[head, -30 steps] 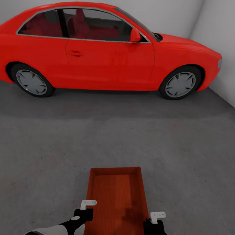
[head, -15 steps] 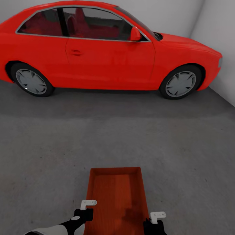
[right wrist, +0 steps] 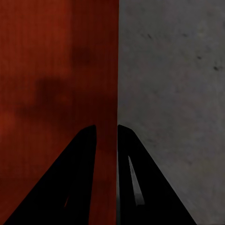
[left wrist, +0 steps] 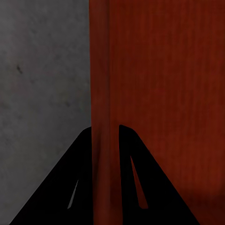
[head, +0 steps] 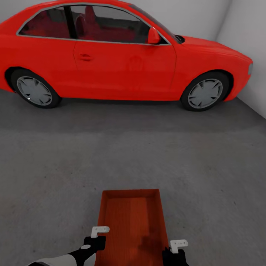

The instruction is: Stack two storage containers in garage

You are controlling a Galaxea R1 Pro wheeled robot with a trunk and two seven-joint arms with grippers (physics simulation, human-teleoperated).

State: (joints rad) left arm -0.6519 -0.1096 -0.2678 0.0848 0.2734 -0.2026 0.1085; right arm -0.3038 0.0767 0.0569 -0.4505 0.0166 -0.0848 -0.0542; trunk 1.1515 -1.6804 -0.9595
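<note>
An orange-red ribbed bin (head: 131,225), rectangular and low-walled, is held above the matt grey concrete floor (head: 207,173), well short of the glossy red car (head: 122,55). The left gripper (left wrist: 105,129) is clamped on one long wall, the right gripper (right wrist: 107,127) on the other. Against the earlier view, the car sits slightly shifted; the camera moved. The bin's near end is cut off.
</note>
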